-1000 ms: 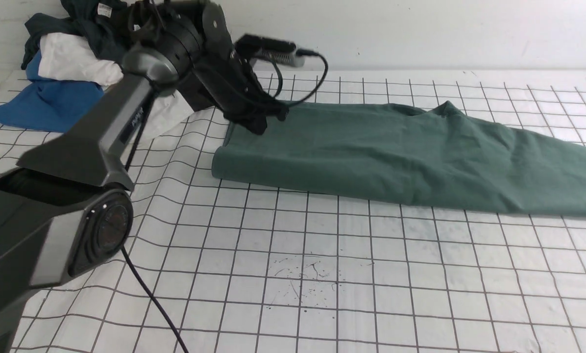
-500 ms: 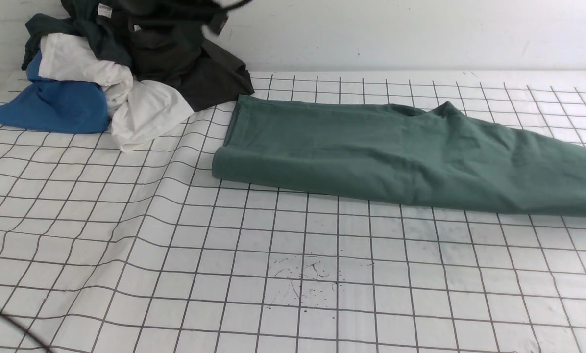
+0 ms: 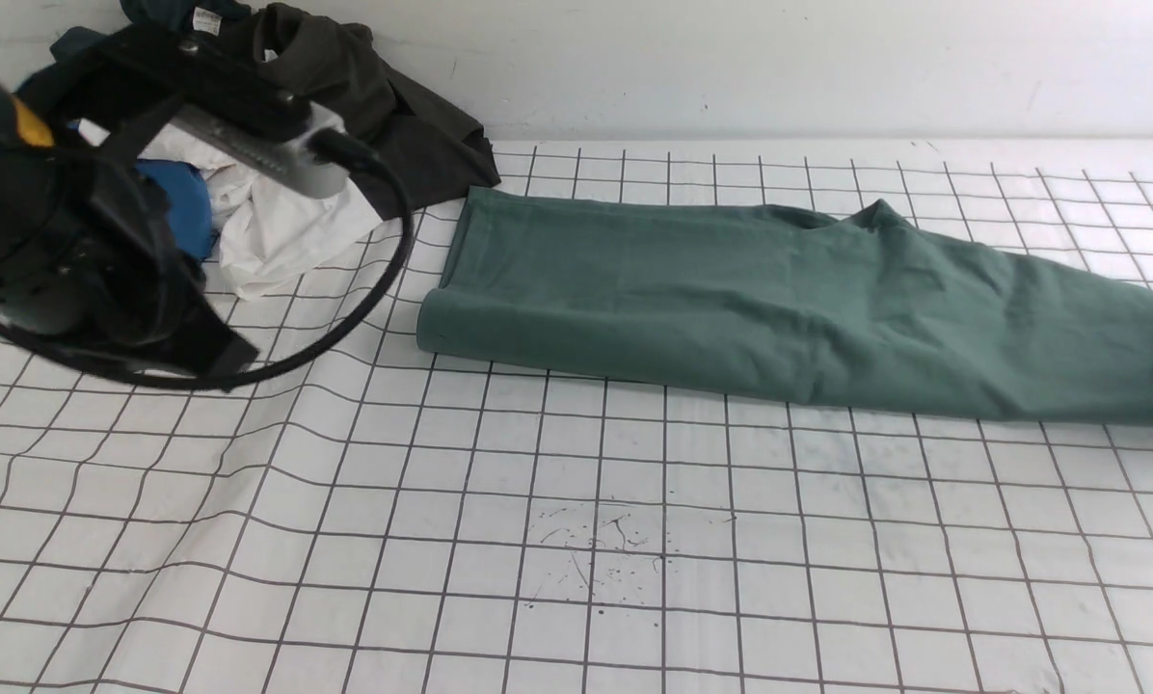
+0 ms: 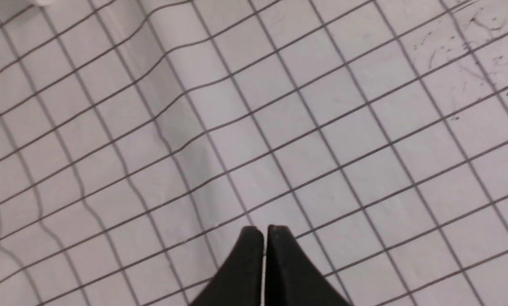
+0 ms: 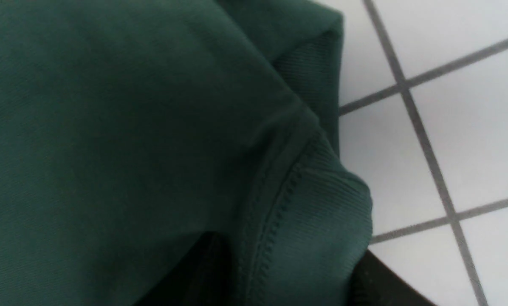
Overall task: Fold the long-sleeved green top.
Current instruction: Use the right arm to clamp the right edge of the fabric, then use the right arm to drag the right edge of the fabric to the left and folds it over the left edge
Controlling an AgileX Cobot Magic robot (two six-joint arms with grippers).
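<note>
Top (image 3: 779, 299): stretched out as a long narrow band on the far half of the sheet (image 3: 634, 540), lengthwise fold apparently done, rounded end just beside the pile (image 3: 278, 217) of other clothes, other end running to the right edge. There at the ribbed cuff (image 5: 322, 212) the right gripper (image 5: 288, 276), still partly open and closing on the fabric, probably to keep the band taut or to carry that end over. Off to the left, well apart from the top, the left gripper (image 4: 264, 231): shut tight, empty, above bare sheet, likely kept clear so as not to drag the fold. Crosswise folding not yet done.
</note>
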